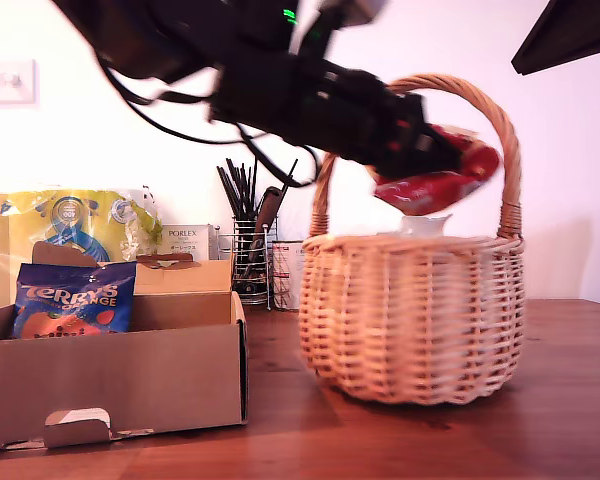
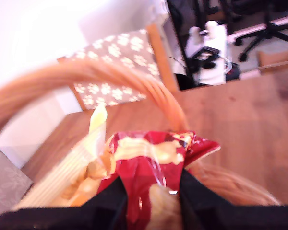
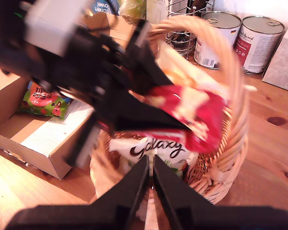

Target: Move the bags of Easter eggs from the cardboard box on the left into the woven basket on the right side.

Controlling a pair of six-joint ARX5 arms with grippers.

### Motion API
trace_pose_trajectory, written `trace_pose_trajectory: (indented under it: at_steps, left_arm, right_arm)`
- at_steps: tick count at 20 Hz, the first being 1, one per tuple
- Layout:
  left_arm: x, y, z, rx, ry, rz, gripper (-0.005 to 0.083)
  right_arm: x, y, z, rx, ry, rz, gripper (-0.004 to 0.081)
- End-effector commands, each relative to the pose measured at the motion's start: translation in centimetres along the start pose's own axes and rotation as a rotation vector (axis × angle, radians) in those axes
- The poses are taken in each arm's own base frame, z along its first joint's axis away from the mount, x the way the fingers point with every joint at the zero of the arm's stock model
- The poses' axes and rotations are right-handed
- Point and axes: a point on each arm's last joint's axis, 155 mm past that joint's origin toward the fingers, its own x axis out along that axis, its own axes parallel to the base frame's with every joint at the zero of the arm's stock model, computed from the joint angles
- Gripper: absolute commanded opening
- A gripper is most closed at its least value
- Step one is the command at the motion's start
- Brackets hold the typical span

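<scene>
Gripping the red bag (image 1: 442,178) by one end, my first gripper (image 1: 430,155) has it hanging under the handle, right above the woven basket (image 1: 412,315). My second gripper (image 3: 150,184) hovers over the basket with its jaws closed on nothing. The red bag looks light, crinkly and slippery, so I'd pinch near the sealed edge, not the lumpy middle. Count: one red in the air, a white Galaxy bag (image 3: 156,149) and a cream-yellow one (image 2: 84,160) in the basket, one blue Terry's bag (image 1: 72,300) and one green-and-red bag (image 3: 44,97) left in the cardboard box (image 1: 120,385).
</scene>
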Motion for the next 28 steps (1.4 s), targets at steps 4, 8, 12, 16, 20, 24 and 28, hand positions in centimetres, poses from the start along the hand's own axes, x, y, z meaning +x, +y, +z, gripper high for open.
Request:
trace_pose_trajectory:
  at_steps: [4, 8, 12, 16, 20, 24, 28]
  left_arm:
    - [0.7, -0.5, -4.4, -0.041, 0.128, 0.023, 0.0259]
    - [0.5, 0.8, -5.0, -0.039, 0.161, 0.093, 0.0460]
    - [0.6, 0.4, -4.0, -0.030, 0.150, 0.103, 0.0460]
    - [0.8, 1.5, -2.8, -0.061, 0.151, 0.187, 0.0460]
    - [0.9, 2.6, -1.7, -0.215, 0.124, 0.274, 0.0407]
    - [0.9, 0.9, -3.6, -0.259, 0.210, 0.206, 0.0297]
    - [1.1, -0.3, -3.1, -0.366, 0.206, 0.160, 0.0309]
  right_arm:
    - [-0.4, -0.1, 0.9, -0.002, -0.025, -0.005, -0.0013]
    - [-0.5, -0.1, 1.0, -0.003, -0.030, -0.005, -0.0013]
    - [-0.6, -0.1, 1.0, -0.002, -0.031, -0.003, -0.0013]
    - [-0.6, -0.1, 1.0, -0.002, -0.030, -0.003, -0.0013]
    - [-0.6, -0.1, 1.0, -0.002, -0.030, -0.003, -0.0013]
    - [-0.6, -0.1, 1.0, -0.002, -0.030, -0.003, -0.0013]
    - [-0.6, 0.0, 1.0, -0.003, -0.030, -0.002, -0.0013]
